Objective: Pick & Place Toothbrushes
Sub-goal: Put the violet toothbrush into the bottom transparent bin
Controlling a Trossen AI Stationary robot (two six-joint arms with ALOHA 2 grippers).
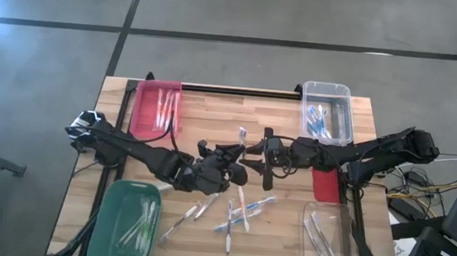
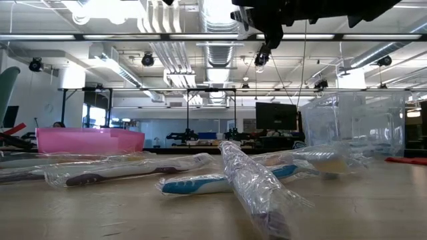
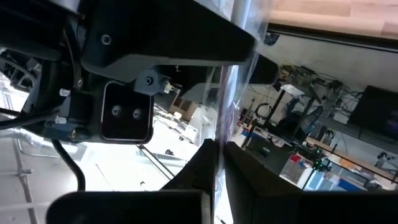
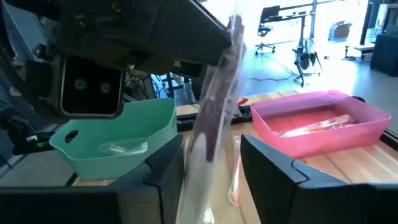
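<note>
Both arms meet over the table's middle. My left gripper (image 1: 240, 167) (image 3: 217, 152) is shut on a clear-wrapped toothbrush (image 3: 227, 93) with a purple-pink accent. The same toothbrush (image 4: 214, 118) stands between the fingers of my open right gripper (image 1: 261, 159) (image 4: 211, 165); whether they touch it cannot be told. The grippers hide part of it in the high view. Several more wrapped toothbrushes (image 1: 234, 211) (image 2: 200, 180) lie flat on the table nearer the near edge. Others lie in the pink bin (image 1: 143, 104), the green bin (image 1: 113, 217) and the two clear bins (image 1: 328, 94) (image 1: 342, 254). My left gripper pinches the wrapped toothbrush between its two fingers (image 3: 202, 158), which lie across it. The stick (image 3: 219, 134) runs straight out from the fingers toward the right arm's gripper and is lifted clear of the table. Which end is held does not show.
A red object (image 1: 325, 184) lies under the right arm. A black rail (image 1: 240, 89) runs along the table's far edge. One end of the held toothbrush (image 1: 242, 135) shows just beyond the grippers. Bare wood shows between the pink bin and the far clear bin.
</note>
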